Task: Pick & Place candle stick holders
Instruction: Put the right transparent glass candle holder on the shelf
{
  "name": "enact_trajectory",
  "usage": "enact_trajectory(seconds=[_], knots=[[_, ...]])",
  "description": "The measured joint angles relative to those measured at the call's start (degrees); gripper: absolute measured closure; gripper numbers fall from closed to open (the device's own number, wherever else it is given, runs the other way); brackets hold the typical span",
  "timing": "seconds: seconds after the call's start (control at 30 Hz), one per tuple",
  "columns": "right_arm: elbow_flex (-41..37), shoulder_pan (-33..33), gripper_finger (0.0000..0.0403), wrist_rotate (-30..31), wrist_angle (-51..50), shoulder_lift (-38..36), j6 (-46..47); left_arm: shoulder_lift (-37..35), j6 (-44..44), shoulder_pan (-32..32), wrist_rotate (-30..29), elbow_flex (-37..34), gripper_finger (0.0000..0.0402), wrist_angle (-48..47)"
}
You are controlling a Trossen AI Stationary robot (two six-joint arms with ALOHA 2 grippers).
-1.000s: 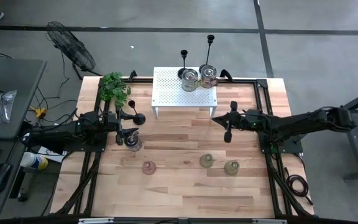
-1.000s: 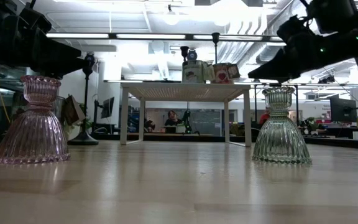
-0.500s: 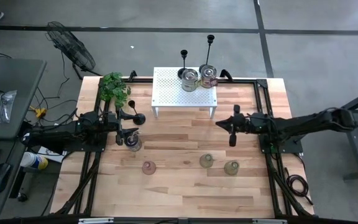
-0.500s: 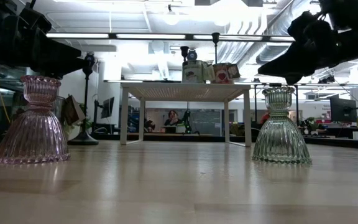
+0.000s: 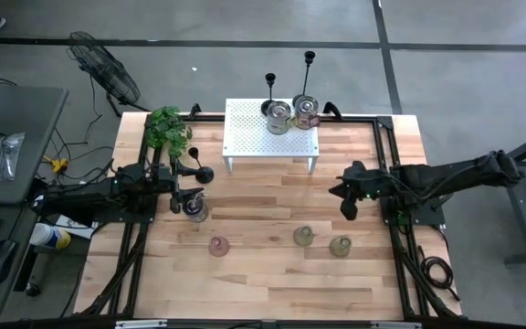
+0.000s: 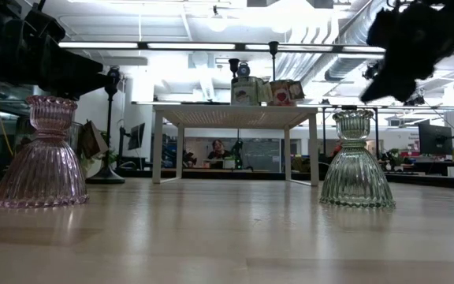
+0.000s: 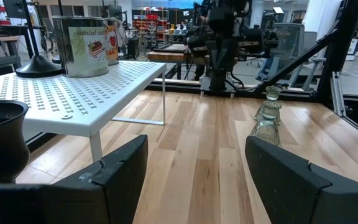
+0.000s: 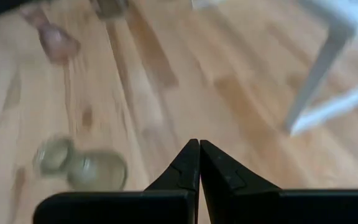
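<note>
Right gripper, fingers pressed together and empty, has retreated rightward from frame centre as I watch; three glass holders, pinkish, greenish and, wait along lower centre, none picked yet.

The worktop is pale wood in lengthwise planks with a black frame along its edges. The shelf at the far edge is white, perforated all over. Ribbed glass holders: one pinkish, two greenish. Candlesticks black; plant at the far left corner green.
</note>
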Motion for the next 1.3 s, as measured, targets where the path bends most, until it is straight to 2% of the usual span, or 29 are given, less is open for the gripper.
enact_trajectory(seconds=[0.17, 0.33, 0.43, 0.57, 0.73, 0.83, 0.97, 1.17, 1.3], knots=[[2.02, 7.68, 0.0399, -0.9, -13.01, -0.17, 13.35, 0.0, 0.02, 0.02, -0.01, 0.0, 0.0137, -0.01], [2.39, 18.19, 0.0399, -7.21, -21.67, -0.15, 28.26, 0.0, 0.02, 0.01, 0.0, 0.0, 0.0137, -0.02], [2.39, 25.57, 0.0399, -9.87, -23.41, 0.5, 34.98, 0.0, 0.0, 0.02, 0.0, 0.0, 0.0137, -0.01], [2.39, 34.72, 0.0399, -8.09, -23.51, 3.11, 40.0, 0.0, 0.02, -0.01, 0.0, 0.0, 0.0137, -0.02], [2.39, 42.29, 0.0391, -8.97, -21.22, 8.86, 44.0, 0.0, 0.0, 0.02, 0.0, 0.0, 0.0137, 0.0], [2.39, 44.7, 0.0362, -10.73, -16.86, 12.52, 45.85, 0.0, 0.0, 0.0, 0.0, 0.0, 0.0137, 0.0], [2.39, 47.16, 0.0293, -10.22, -11.99, 17.45, 50.65, 0.0, 0.02, 0.01, 0.0, 0.0, 0.0137, -0.02], [2.39, 49.1, 0.0179, -0.74, -7.5, 25.13, 55.65, 0.0, 0.02, 0.01, 0.0, 0.0, 0.0137, 0.0], [2.39, 49.42, 0.0137, 3.55, -3.75, 28.73, 55.46, 0.0, 0.01, 0.0, 0.0, 0.0, 0.0137, 0.0]])
